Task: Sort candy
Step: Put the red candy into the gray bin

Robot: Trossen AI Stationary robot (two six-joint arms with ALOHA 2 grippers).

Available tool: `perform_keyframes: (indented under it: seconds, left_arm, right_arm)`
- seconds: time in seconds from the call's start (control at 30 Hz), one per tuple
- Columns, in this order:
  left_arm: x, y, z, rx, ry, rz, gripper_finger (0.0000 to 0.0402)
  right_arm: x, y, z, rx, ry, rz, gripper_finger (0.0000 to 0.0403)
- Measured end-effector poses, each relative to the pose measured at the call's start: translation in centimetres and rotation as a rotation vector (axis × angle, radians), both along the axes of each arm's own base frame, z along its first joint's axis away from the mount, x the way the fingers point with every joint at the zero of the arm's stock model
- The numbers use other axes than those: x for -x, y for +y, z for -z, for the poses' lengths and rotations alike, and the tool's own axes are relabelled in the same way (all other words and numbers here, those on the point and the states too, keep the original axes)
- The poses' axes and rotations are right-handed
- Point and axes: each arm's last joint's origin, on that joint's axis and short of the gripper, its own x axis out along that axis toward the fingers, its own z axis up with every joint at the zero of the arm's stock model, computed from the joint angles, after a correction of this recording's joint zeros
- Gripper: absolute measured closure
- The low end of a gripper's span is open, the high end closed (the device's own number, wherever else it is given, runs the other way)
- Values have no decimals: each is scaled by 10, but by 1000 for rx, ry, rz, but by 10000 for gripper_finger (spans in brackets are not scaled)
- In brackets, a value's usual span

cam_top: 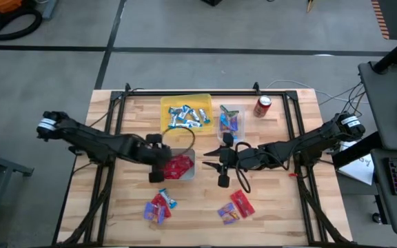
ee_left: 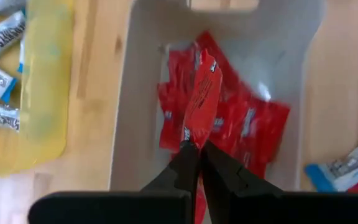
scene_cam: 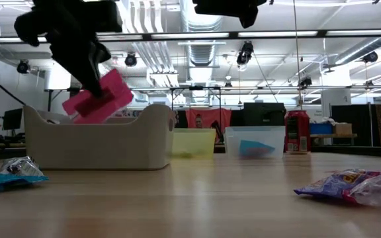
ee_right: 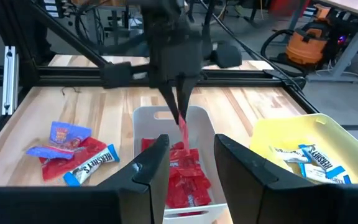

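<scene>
Three bins stand mid-table, partly filled. The white bin (cam_top: 185, 167), nearest the arms, holds a heap of red packets (ee_left: 241, 130); the yellow bin (cam_top: 185, 103) beyond it holds blue-and-silver mini bars (cam_top: 187, 116); the small clear bin (cam_top: 231, 110), right of the yellow one, holds a few purple-blue packets (cam_top: 229, 124). A red soda can (cam_top: 262, 105) stands further right, apart from the sorting.

The left gripper (ee_left: 196, 148), fingers pressed together on one red packet (ee_left: 202, 99), hangs over the white bin with the packet dangling above the heap; release is judged the step in hand. The right gripper (cam_top: 220, 165), fingers parted and empty, waits just right of the white bin.

Unsorted candy lies in two mixed clusters on the near side: a left cluster (cam_top: 158, 207) combining red, blue-and-silver and purple-blue pieces, and a right cluster combining red and purple-blue pieces. The sort appears more than half done.
</scene>
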Motion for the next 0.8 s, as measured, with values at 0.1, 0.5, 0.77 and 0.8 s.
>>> perform_keyframes:
  seconds: [0.1,0.5,0.77,0.8]
  left_arm:
    - [-14,-4,6,-40,89,43,401]
    - [-45,-11,44,-96,289,101,401]
    - [-47,-12,48,-85,302,92,396]
    - [-47,-12,47,-84,300,92,390]
  right_arm:
    - [0,0,0,1,3,0,282]
    - [0,0,1,2,7,-1,282]
    - [0,0,2,4,15,-1,282]
    - [0,0,2,4,15,-1,282]
